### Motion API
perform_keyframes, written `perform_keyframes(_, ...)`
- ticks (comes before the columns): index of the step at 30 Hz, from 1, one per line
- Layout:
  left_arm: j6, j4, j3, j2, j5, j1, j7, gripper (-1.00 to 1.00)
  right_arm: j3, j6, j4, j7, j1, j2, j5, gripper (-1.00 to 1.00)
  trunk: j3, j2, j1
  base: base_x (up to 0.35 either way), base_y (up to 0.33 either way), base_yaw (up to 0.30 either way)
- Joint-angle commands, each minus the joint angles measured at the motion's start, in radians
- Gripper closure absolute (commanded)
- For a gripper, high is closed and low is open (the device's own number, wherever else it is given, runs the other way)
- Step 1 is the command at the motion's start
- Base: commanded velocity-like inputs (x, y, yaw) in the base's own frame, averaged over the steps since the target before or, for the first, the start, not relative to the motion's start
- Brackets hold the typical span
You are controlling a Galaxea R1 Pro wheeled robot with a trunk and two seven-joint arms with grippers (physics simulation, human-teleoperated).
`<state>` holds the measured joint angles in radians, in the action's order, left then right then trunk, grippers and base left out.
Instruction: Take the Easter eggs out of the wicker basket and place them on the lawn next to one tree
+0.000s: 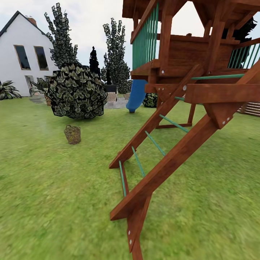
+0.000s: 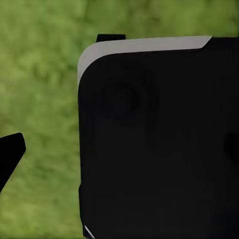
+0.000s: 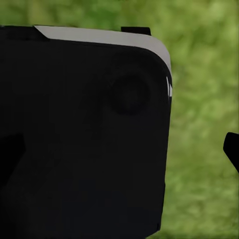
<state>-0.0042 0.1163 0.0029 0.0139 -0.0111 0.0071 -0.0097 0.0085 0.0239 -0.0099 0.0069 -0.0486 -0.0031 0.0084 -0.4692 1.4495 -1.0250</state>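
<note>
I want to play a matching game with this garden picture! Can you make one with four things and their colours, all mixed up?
Things:
1. wicker basket
2. slide
3. house
4. ladder rungs

Colours:
A. white
B. teal green
C. brown
D. blue

Pairs: 1-C, 2-D, 3-A, 4-B

Wooden play tower [image 1: 187, 72] — bush [image 1: 77, 91], perhaps house [image 1: 21, 54]
</note>
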Motion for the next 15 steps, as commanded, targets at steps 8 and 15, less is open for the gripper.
perform_keyframes(8,0.0,0.002,0.0,0.0,-0.001,0.001,-0.001,-1.0,0.0,0.026,0.001,0.001,0.0,0.001,0.001,-1.0,-0.001,0.0,0.0,0.0,0.0,0.189)
perform_keyframes(15,0.0,0.002,0.0,0.0,-0.001,0.001,-0.001,-1.0,-0.001,0.049,0.004,0.001,0.0,0.003,0.001,-1.0,-0.001,0.0,0.0,0.0,0.0,0.292)
